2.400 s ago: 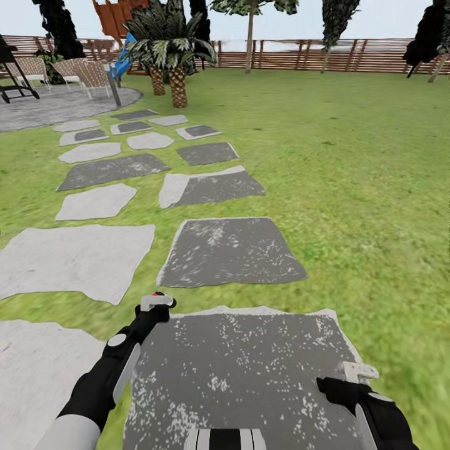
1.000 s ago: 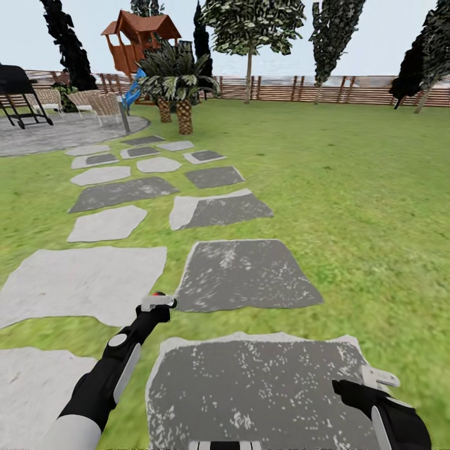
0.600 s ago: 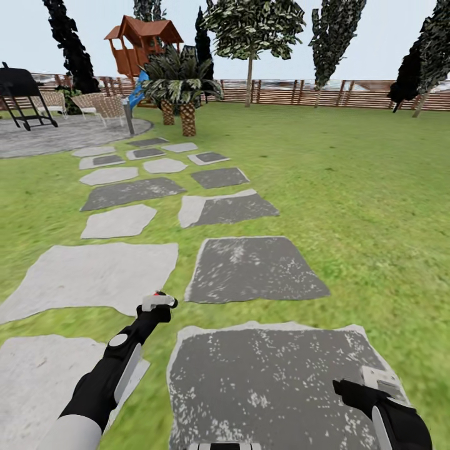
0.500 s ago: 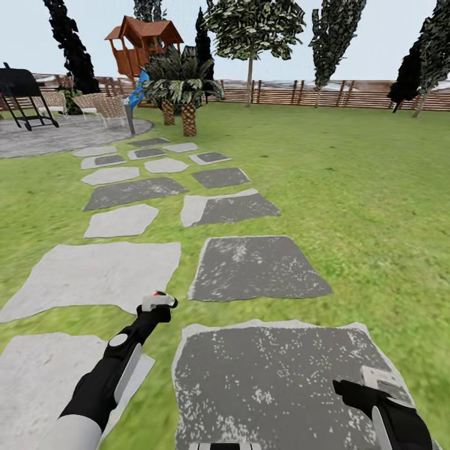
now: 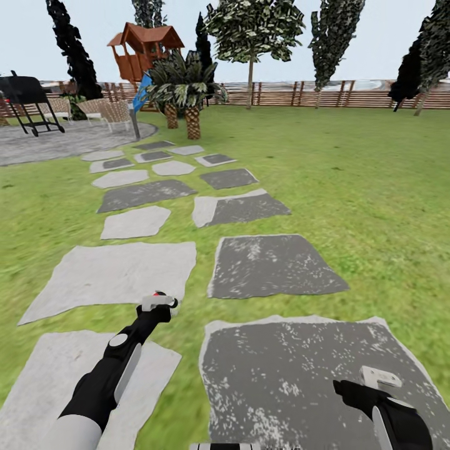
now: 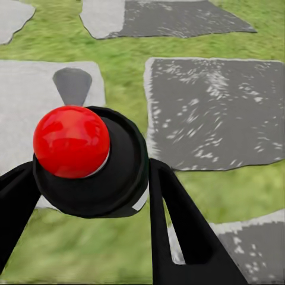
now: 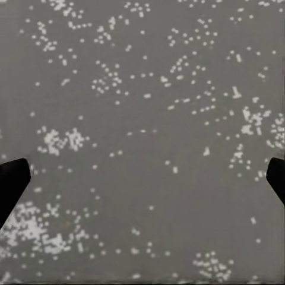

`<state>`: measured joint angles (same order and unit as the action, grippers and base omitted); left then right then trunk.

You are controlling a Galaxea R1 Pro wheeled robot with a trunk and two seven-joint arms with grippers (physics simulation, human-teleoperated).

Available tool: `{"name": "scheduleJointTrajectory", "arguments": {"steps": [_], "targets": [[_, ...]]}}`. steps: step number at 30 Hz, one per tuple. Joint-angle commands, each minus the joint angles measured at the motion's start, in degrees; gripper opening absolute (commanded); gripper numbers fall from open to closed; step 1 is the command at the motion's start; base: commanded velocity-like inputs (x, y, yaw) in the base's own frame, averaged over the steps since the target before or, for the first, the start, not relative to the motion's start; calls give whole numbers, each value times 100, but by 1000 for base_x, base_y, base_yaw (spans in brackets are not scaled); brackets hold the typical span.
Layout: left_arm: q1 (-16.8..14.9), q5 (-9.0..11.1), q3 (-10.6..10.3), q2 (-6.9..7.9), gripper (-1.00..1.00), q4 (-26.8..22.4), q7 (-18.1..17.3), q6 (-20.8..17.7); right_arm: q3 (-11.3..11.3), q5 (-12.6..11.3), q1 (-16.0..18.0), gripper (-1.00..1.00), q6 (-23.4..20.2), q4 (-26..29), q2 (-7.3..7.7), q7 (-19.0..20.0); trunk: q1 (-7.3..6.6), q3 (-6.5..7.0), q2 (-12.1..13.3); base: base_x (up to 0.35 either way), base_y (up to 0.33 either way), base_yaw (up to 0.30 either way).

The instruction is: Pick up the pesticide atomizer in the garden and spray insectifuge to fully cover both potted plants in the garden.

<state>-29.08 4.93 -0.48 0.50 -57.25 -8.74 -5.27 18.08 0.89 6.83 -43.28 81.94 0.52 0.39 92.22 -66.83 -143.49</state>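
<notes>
Fenced lawn, grey paving slabs

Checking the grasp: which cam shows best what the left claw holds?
Left wrist view: the left claw is shut on a black atomizer with a red cap, seen close. Head view shows the left claw small, with just a red speck above it.

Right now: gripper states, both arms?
Left gripper: shut on a black object with a red ball top, likely the atomizer.
Right gripper: open, empty, above a grey paving slab.
</notes>
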Motion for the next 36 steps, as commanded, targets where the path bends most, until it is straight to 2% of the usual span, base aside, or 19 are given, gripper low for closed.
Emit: {"name": "scheduleJointTrajectory", "arguments": {"steps": [1,10,36], "targets": [[-1,52,-5,3,-100,-6,-14,-36,2,8,2,100,-32,10,1,4,-3,-5,-2,-228,274,0],[-1,52,-5,2,-100,-6,-14,-36,7,0,2,100,-36,11,1,5,-3,28,-2,-273,233,-54],[-1,52,-5,-4,-100,-6,-14,-36,11,-1,2,100,-40,6,1,5,-3,199,-2,-248,236,-179]]}}
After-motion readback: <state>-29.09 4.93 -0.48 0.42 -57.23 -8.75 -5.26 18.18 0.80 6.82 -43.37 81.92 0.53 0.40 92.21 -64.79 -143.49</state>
